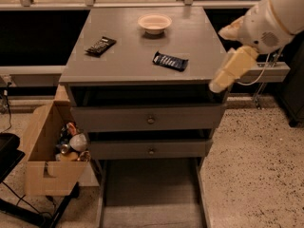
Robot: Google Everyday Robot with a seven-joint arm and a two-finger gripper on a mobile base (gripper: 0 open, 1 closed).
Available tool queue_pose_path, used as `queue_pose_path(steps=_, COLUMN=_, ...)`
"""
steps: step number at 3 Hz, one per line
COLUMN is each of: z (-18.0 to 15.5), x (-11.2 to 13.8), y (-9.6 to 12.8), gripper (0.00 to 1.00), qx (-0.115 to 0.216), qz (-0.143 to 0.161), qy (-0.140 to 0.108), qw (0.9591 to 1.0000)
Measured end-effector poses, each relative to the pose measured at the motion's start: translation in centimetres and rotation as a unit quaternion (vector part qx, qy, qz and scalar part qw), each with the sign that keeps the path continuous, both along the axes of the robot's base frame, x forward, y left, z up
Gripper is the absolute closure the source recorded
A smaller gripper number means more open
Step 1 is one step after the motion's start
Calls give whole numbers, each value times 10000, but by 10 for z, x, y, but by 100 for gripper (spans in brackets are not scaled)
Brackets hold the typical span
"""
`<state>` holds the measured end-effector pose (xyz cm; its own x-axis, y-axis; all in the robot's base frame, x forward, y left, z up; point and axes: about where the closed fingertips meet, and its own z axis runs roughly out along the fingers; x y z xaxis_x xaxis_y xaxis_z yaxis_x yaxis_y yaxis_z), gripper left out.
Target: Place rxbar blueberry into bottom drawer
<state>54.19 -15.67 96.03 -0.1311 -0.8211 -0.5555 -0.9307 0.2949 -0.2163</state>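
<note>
Rxbar blueberry, a flat dark-blue wrapped bar, lies on the grey cabinet top. Your cream gripper hangs at that top's right edge; it is fully open. The wide grey bottom drawer stands open.

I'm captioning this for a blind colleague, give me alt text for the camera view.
The rxbar blueberry lies on top of a grey cabinet, with a black bar and a white bowl, while the bottom drawer below stands pulled open. The robot's gripper hangs by the cabinet's right front corner, not touching the rxbar.

Robot lab: claw right of grey cabinet, speckled floor.
</note>
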Motion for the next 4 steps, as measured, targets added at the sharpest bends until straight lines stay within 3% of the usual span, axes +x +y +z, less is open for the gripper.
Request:
queue_pose_path(steps=1, z=-11, x=54, y=48, gripper=0, qx=1237, qz=137, qy=-249, qw=9919)
queue_pose_path(steps=2, z=-20, x=115, y=103, gripper=0, qx=2024, qz=253, qy=-748, qw=9761)
queue_pose_path(steps=3, z=-26, x=156, y=123, gripper=0, qx=2160, qz=24, qy=-1011, qw=9711)
queue_pose_path(steps=4, z=-37, x=194, y=121, gripper=0, qx=2032, qz=-344, qy=-975, qw=9737)
